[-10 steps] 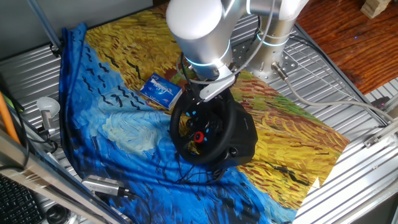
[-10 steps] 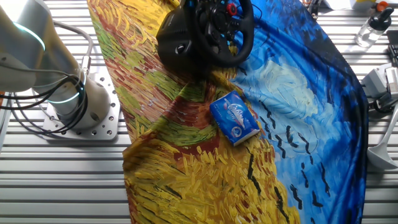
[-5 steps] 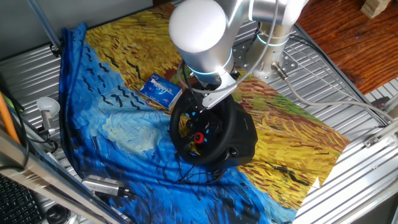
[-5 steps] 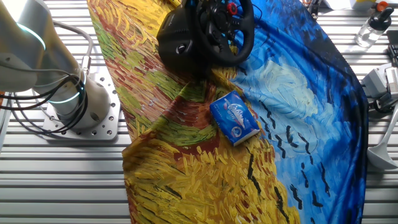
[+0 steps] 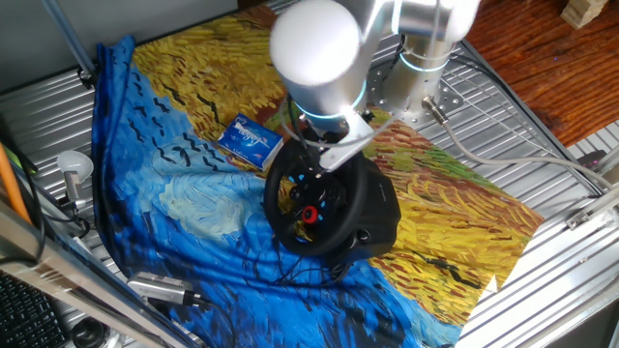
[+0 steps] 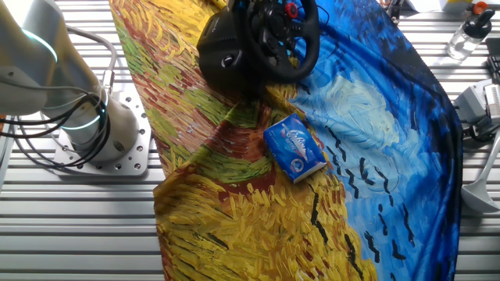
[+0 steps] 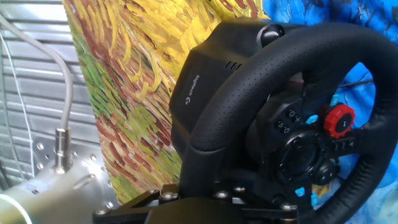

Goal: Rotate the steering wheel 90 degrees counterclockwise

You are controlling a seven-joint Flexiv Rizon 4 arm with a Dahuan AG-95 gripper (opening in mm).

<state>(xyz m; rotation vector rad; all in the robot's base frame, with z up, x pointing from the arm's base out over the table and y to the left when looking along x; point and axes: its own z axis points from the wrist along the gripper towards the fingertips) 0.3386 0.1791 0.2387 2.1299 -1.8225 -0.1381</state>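
Observation:
The steering wheel (image 5: pixel 354 207) is a black round wheel on a bulky black base, standing on the painted cloth. Its hub carries a red round button (image 5: pixel 309 214) and small blue buttons. In the other fixed view the steering wheel (image 6: pixel 306 55) sits at the top edge. The hand view shows the steering wheel (image 7: pixel 249 99) up close, with the red button (image 7: pixel 337 120) at the right. My gripper (image 5: pixel 324 166) hangs at the wheel's upper rim, under the arm's big white joint. Its fingers are hidden in every view; only the hand's dark body shows along the bottom of the hand view.
A small blue-and-white box (image 5: pixel 249 138) lies on the cloth just left of the wheel, also as the box (image 6: pixel 294 147). The robot's base (image 6: pixel 94 129) stands on the slatted metal table beside the cloth. Cables and a bottle (image 6: pixel 466 33) lie at the edges.
The arm's white joint has drifted slightly to the right above the wheel. The wheel's hub and red button look the same as before.

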